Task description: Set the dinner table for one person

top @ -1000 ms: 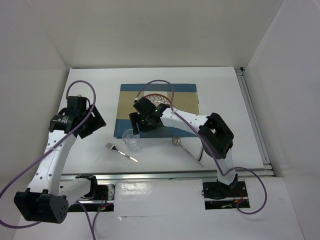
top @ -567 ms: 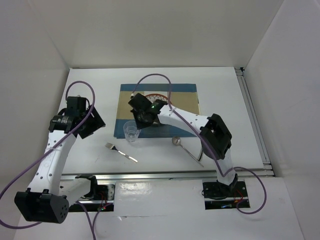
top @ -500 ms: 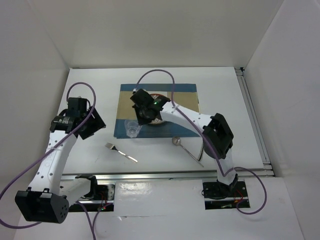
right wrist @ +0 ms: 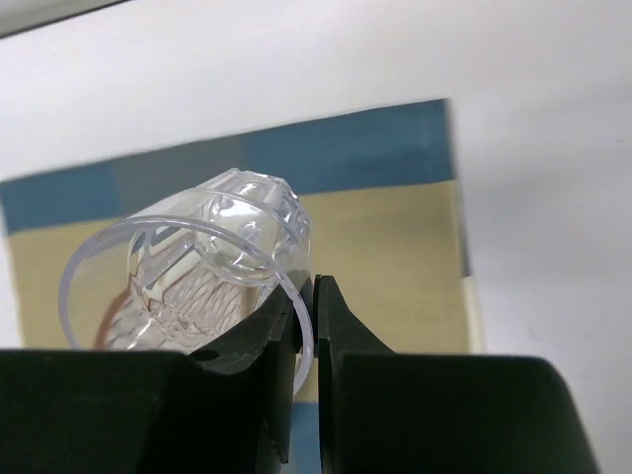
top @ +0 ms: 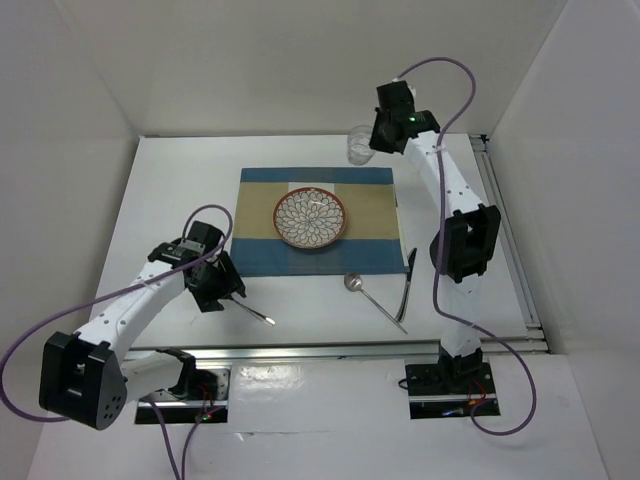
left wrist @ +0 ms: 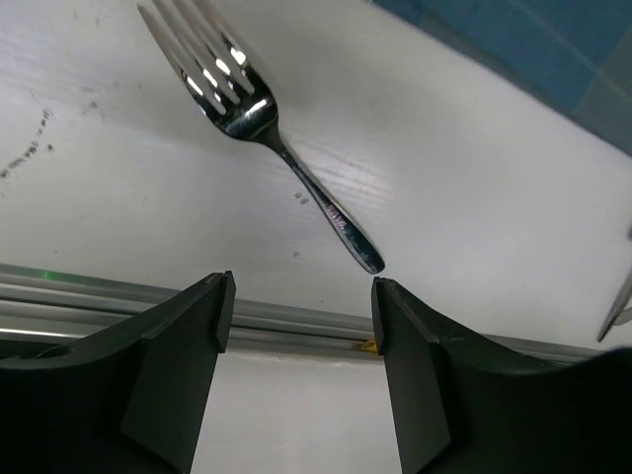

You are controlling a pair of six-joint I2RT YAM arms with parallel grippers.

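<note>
the fork [left wrist: 247,109] is polished metal, mirror-shiny, and the spoon [top: 353,282] looks metal too. the dinner table [left wrist: 474,197] is matt white with faint grain and a few scuffs. the cup [right wrist: 197,267] is clear and glossy. the placemat [top: 370,215] looks like matt cloth. the left gripper [left wrist: 301,296] is dull black plastic.

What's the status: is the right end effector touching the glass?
Touching. Right wrist view shows the right end effector clamped on the rim of the glass.

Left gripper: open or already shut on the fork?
Open. The left gripper has its fingers apart in the wrist view; the fork lies on the dinner table ahead, untouched.
</note>
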